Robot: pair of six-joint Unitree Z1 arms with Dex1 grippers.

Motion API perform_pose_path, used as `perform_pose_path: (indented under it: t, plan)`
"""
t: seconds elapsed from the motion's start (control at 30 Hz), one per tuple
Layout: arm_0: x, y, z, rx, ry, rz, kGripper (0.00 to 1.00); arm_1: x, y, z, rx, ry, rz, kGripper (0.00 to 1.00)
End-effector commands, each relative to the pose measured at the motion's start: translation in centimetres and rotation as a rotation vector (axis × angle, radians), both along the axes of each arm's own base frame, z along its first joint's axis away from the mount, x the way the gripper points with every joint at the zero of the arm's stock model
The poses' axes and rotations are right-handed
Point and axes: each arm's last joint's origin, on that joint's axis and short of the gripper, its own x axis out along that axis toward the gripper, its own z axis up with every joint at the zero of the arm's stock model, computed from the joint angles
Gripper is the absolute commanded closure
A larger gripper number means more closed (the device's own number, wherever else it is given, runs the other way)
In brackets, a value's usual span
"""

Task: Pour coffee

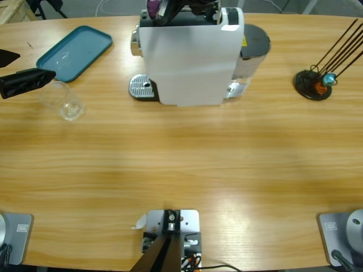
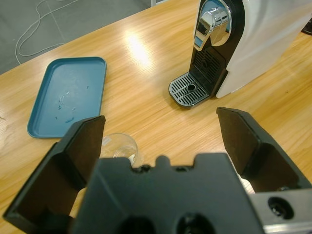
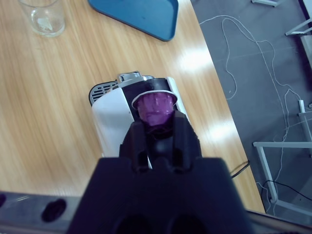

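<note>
Right end effector clamps purple capsule above white machine; misalignment risks dropping it. Left end effector gapes beside glass.

The left gripper was matte black, its two broad, flat jaws angular and faintly brown-dusted, rising from a blocky body with round recessed holes and a strip of silver metal at one corner. The right gripper was likewise black, with a matte, angular body.
</note>
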Motion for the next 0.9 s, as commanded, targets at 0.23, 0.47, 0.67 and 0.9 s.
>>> perform_pose_path:
  t: [0.23, 0.47, 0.67, 0.9]
  plan:
    - [-0.3, 0.3, -1.6, 0.025, 0.048, 0.010, 0.000, 1.5, 0.4, -4.1, -0.077, 0.065, -0.050, 1.000]
    - [-0.1, 0.1, -1.7, 0.028, 0.055, 0.012, 0.000, 1.3, 0.1, -3.5, -0.039, 0.068, -0.093, 0.139]
    - [0.0, -0.1, -1.8, 0.033, 0.062, 0.012, 0.000, 0.6, -0.5, -0.8, 0.015, -0.004, -0.113, 0.018]
    - [0.2, -0.2, -1.6, 0.030, 0.060, 0.012, 0.000, -3.3, 0.0, 2.2, 0.138, 0.069, -0.030, 0.985]
